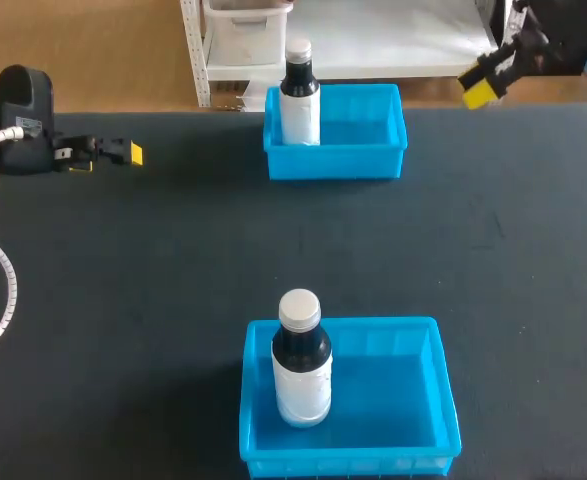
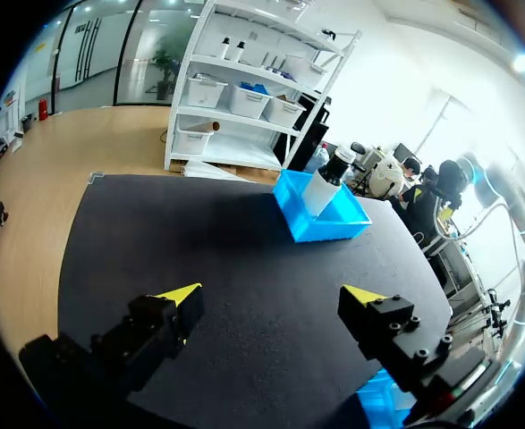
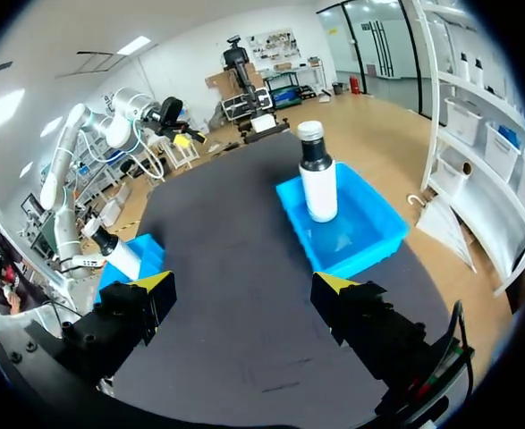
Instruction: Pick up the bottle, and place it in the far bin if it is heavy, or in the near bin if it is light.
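Two alike bottles, white with a dark neck and a white cap, stand upright. One bottle (image 1: 300, 360) (image 3: 119, 255) is at the left of the near blue bin (image 1: 433, 400). The other bottle (image 1: 299, 95) (image 2: 325, 181) (image 3: 317, 174) stands in the left corner of the far blue bin (image 1: 373, 140) (image 2: 334, 219) (image 3: 360, 232). My left gripper (image 1: 123, 153) (image 2: 271, 297) hangs open over the table's far left, holding nothing. My right gripper (image 1: 481, 85) (image 3: 244, 284) is open and empty at the far right edge, right of the far bin.
The black table (image 1: 153, 280) stretches bare between the two bins and on both sides of them. My left arm's white cable (image 1: 3, 270) hangs over the left edge.
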Robot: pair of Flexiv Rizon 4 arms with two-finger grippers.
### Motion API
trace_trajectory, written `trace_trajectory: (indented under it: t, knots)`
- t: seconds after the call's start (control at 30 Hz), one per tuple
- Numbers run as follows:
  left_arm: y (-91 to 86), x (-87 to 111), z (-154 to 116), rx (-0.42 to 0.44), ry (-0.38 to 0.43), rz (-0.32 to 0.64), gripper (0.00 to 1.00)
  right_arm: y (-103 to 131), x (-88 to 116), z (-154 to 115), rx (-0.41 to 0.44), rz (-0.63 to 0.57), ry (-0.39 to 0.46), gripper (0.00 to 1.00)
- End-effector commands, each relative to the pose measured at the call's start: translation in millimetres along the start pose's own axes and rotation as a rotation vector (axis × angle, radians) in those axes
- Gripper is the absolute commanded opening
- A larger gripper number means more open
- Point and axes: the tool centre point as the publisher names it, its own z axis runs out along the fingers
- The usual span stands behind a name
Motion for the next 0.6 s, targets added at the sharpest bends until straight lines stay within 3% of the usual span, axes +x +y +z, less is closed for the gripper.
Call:
trace_trajectory:
  t: [0.03,0.43,0.53,0.6]
  knots:
    - [0.0,0.0,0,0.0,0.0,0.0,1.0,43,6,9,0.679,0.014,-0.002,1.0]
    - [0.0,0.0,0,0.0,0.0,0.0,1.0,50,18,21,0.689,0.07,0.036,1.0]
    - [0.0,0.0,0,0.0,0.0,0.0,1.0,50,19,21,0.64,0.068,0.048,1.0]
    - [0.0,0.0,0,0.0,0.0,0.0,1.0,50,18,21,0.562,0.065,0.062,1.0]
